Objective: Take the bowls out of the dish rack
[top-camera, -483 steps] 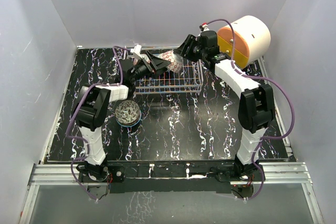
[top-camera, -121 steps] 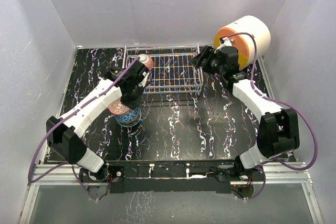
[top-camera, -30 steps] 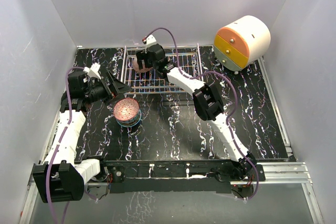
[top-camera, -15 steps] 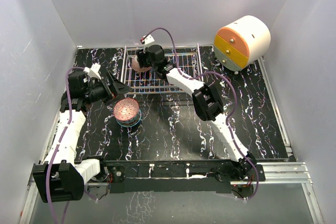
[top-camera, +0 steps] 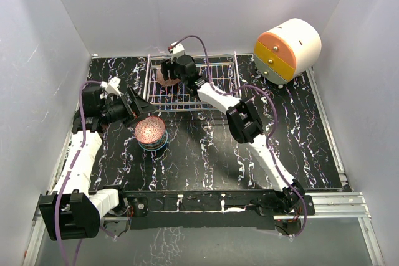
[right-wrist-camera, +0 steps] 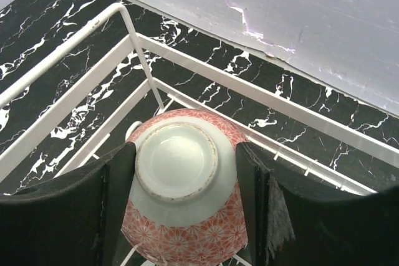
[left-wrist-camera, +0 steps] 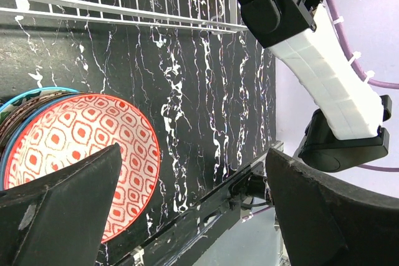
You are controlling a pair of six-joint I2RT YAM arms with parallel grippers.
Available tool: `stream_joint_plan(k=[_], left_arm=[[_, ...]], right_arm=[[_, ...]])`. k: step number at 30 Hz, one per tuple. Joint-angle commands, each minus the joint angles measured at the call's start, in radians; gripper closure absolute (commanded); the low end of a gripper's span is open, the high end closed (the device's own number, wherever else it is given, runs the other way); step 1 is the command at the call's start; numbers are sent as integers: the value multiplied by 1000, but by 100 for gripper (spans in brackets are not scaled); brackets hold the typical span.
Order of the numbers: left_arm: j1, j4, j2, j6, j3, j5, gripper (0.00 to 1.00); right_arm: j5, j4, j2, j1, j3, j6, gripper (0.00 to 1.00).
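My right arm is stretched over the dish rack, which sits at 12 o'clock on the counter. The right jaws are closed against the pink bowl, with one finger pressed to each flank. That bowl stands on its edge in the rack's 10 o'clock corner, its pale foot ring turned toward the wrist camera, and it is the only bowl I can see in the rack. Half a second ago the arm was in almost the same pose; the wrist has only nudged a little closer over the bowl, which has not left its corner. Four seconds ago this arm was over by the drawer unit at 2 o'clock. My left arm has not moved in the last second. The left jaws are spread wide with nothing in them, high above the counter at 11 o'clock of the stack of bowls. That stack is at 9 o'clock on the counter and is topped by a red-patterned bowl. Sixteen seconds ago the stack was lower and showed a beige top.
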Motion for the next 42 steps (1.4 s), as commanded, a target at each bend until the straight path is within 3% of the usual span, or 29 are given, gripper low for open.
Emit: stream_joint_plan(k=[1, 6, 10, 24, 27, 30, 36, 42], left_arm=[[6, -22, -3, 15, -10, 7, 3], [5, -6, 5, 11, -20, 10, 3], [6, 0, 3, 11, -24, 12, 3], [5, 113, -24, -79, -45, 39, 3], [5, 155, -41, -116, -41, -25, 3], [4, 272, -52, -190, -59, -78, 3], [-8, 568, 41, -373, -69, -56, 3], [-58, 842, 113, -520, -84, -68, 3]], right_arm=[[-4, 36, 18, -4, 31, -4, 37], [6, 65, -23, -4, -37, -13, 54], [18, 72, -59, -4, -64, -32, 61], [78, 176, -375, 2, -333, -70, 65], [81, 177, -464, -1, -396, -52, 66], [54, 198, -553, -4, -490, -7, 67], [20, 231, -700, -6, -634, 77, 68], [-110, 288, -847, -6, -784, 212, 68]])
